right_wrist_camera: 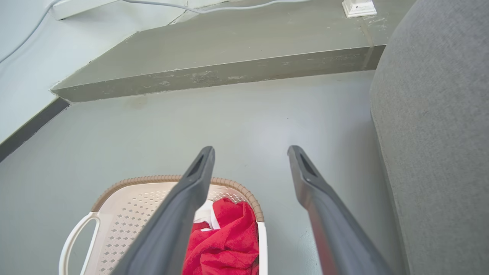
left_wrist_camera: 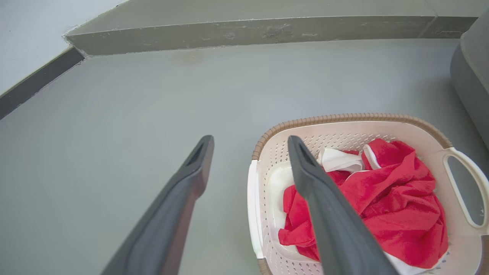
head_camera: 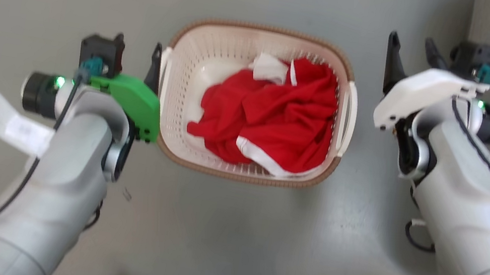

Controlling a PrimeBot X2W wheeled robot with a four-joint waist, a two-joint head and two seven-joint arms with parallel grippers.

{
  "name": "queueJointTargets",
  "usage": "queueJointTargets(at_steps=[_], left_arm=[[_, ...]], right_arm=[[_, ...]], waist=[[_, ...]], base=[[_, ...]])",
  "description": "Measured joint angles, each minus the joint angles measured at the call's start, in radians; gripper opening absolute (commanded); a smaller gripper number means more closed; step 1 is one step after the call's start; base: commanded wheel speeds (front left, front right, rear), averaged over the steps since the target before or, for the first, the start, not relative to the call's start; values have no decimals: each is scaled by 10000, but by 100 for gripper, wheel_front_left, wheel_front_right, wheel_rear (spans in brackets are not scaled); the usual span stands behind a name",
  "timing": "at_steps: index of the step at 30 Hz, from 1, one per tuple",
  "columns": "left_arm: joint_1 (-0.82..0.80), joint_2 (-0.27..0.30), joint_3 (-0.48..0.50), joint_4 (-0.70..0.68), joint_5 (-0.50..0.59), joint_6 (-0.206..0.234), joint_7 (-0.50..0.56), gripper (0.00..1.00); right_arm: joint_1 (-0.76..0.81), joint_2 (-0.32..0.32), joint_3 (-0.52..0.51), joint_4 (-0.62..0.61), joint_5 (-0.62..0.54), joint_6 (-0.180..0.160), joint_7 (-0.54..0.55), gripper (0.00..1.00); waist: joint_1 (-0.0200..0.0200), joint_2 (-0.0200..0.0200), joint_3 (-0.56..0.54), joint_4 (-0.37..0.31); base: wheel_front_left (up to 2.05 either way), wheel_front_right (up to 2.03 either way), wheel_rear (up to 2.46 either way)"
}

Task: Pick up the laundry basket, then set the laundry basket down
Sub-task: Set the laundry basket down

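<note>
The laundry basket stands on the grey floor, cream-white and perforated with a brown woven rim, and a red-and-white garment lies crumpled inside it. My left gripper sits right beside the basket's left handle. In the left wrist view that gripper is open, and the handle lies between its two fingers, lower down. My right gripper is open too, off to the right of the right handle and holding nothing. The right wrist view shows the right gripper above bare floor, with the basket at lower left.
A grey upholstered piece stands close on the right of my right arm. A low raised step runs along the far side, with a white socket block and cable on it. A pale wall with a dark skirting is at the left.
</note>
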Motion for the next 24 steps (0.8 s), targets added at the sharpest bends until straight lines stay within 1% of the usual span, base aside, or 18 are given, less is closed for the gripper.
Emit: queueJointTargets(at_steps=[3, 7, 10, 11, 24], left_arm=[[563, 44, 337, -594, 117, 4, 0, 100], [1215, 259, 759, -1402, 579, 10, 0, 100], [1792, 349, 1049, -1929, 761, 96, -2, 100], [2193, 353, 1250, -2284, 1020, 96, 0, 100], [4461, 593, 2675, -4462, 2010, 98, -2, 100]], right_arm=[[542, -15, -410, -491, -336, 0, -8, 100], [1186, -12, -865, -1147, -794, 0, -10, 100], [1731, -12, -1120, -1641, -1158, 0, -12, 100], [2159, 4, -1269, -1935, -1383, 0, -12, 100], [4471, 297, -2034, -3745, -2428, 0, -12, 100]], waist=[[0, 0, -417, 30], [0, 0, -977, 52], [0, 0, -1400, 64], [0, 0, -1683, 72], [0, 0, -3179, 111]], base=[[0, 0, 0], [0, 0, 0], [0, 0, 0], [0, 0, 0], [0, 0, 0]])
